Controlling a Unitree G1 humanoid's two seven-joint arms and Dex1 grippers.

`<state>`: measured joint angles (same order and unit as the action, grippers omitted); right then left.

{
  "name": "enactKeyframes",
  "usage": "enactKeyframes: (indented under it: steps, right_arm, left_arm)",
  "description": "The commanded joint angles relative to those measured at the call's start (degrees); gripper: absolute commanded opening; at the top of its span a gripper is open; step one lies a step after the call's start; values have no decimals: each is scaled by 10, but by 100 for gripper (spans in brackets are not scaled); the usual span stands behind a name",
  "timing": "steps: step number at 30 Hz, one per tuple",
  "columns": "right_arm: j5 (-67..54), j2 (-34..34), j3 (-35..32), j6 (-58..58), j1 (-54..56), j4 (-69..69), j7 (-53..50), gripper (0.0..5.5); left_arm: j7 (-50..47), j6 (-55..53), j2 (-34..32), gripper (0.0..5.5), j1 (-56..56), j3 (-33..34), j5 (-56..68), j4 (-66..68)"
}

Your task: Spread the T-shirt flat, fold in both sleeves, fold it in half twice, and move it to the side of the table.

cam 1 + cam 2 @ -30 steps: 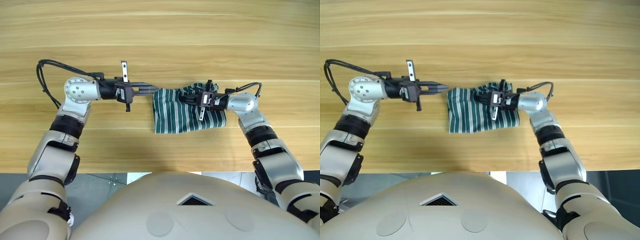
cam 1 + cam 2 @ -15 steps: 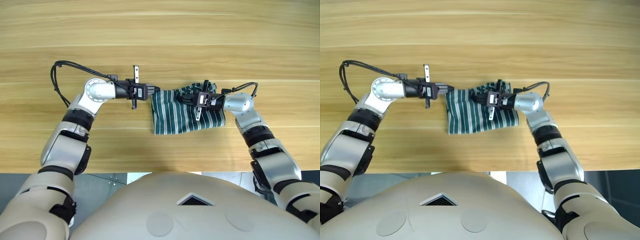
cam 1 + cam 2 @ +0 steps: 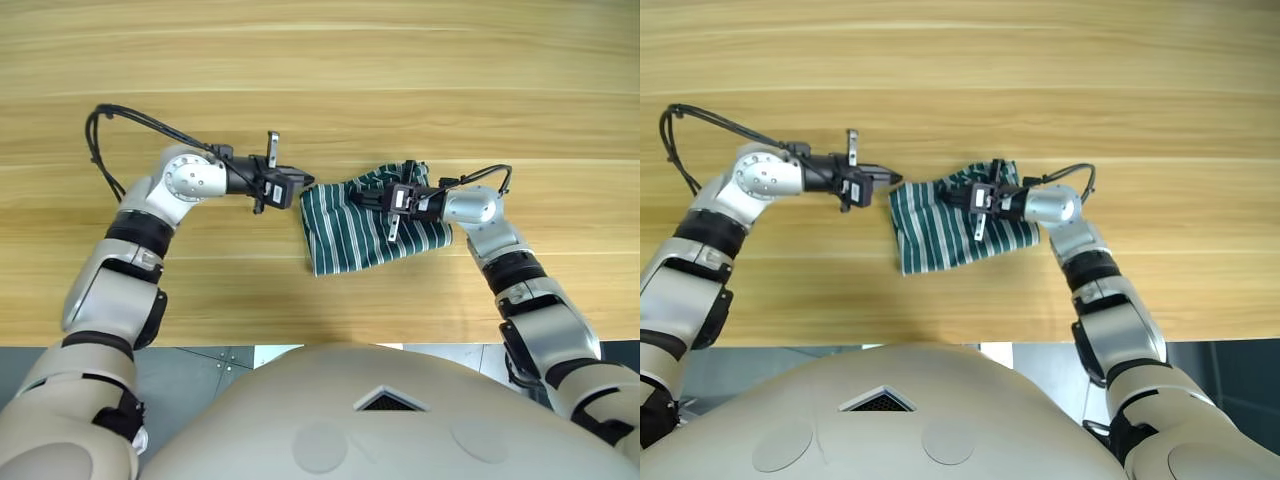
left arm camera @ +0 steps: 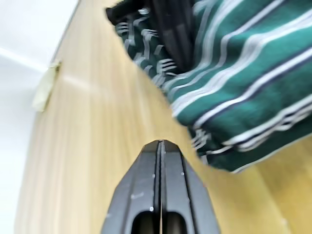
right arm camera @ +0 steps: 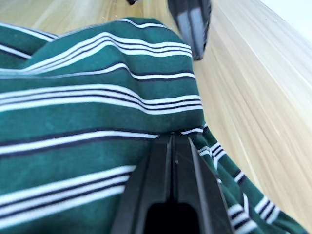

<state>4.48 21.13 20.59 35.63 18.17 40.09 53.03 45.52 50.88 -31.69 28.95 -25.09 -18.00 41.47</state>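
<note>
The folded green T-shirt [image 3: 365,235] with white stripes lies as a small bundle on the wooden table [image 3: 320,70], a little right of centre. My left gripper [image 3: 306,186] is shut and empty, its tips just off the shirt's upper left corner with bare wood between [image 4: 159,143]. My right gripper [image 3: 358,198] comes in from the right and lies across the shirt's top. Its fingers are shut, and their tips [image 5: 171,136] rest on the striped cloth at a crease. The left gripper [image 5: 195,29] shows beyond the shirt's edge in the right wrist view.
The wooden table stretches wide to the left, right and far side of the shirt. Its near edge [image 3: 200,345] runs just in front of my arms. A black cable [image 3: 120,125] loops off the left forearm.
The left arm's elbow has drawn in and its wrist has turned, with the tips staying by the shirt's corner. The right gripper moved slightly left, and the shirt's left edge has tilted a little.
</note>
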Motion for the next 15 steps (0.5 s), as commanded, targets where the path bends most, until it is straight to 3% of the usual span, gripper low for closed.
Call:
enactKeyframes:
  steps: [1, 6, 15]
  right_arm:
    - [11, 0, 3, -6, -1, 2, -3, 3]
    - [11, 2, 5, -6, -1, 2, -4, 3]
    - [10, 1, 5, -7, 0, 4, -3, 3]
  left_arm:
    - [11, -13, -16, 0, 2, 20, 33, -48]
    - [68, -33, -19, 0, -35, 3, 92, -108]
    - [120, -43, -31, 0, -55, -36, 57, -121]
